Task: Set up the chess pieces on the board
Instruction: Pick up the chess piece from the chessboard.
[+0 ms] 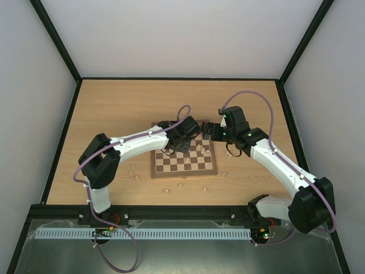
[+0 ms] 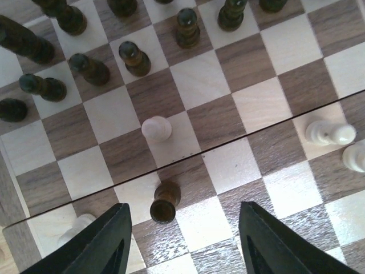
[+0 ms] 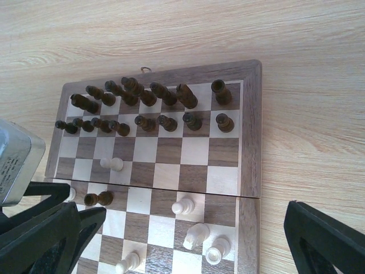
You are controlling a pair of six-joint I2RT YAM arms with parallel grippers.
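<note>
The board [image 1: 188,166] lies mid-table, and its frame also shows in the right wrist view [image 3: 251,125]. Dark chess pieces [image 3: 148,98] fill two rows at its far side. My left gripper [image 2: 183,210] is open and empty, low over the board [image 2: 251,74], with a lone dark pawn [image 2: 165,201] between its fingers, nearer the left one. A cream pawn [image 2: 156,129] stands just beyond. My right gripper [image 3: 197,221] is open wide and empty above the board's near right part, over cream pieces [image 3: 197,235]. In the top view the left gripper hovers over the board's middle, the right one over its right side.
Several loose cream pieces lie on the tabletop near the board's front and sides [image 1: 137,177] [image 1: 179,185] [image 1: 223,174]. The left arm's grey wrist block [image 3: 17,165] fills the left edge of the right wrist view. A fold line [image 2: 256,130] crosses the board.
</note>
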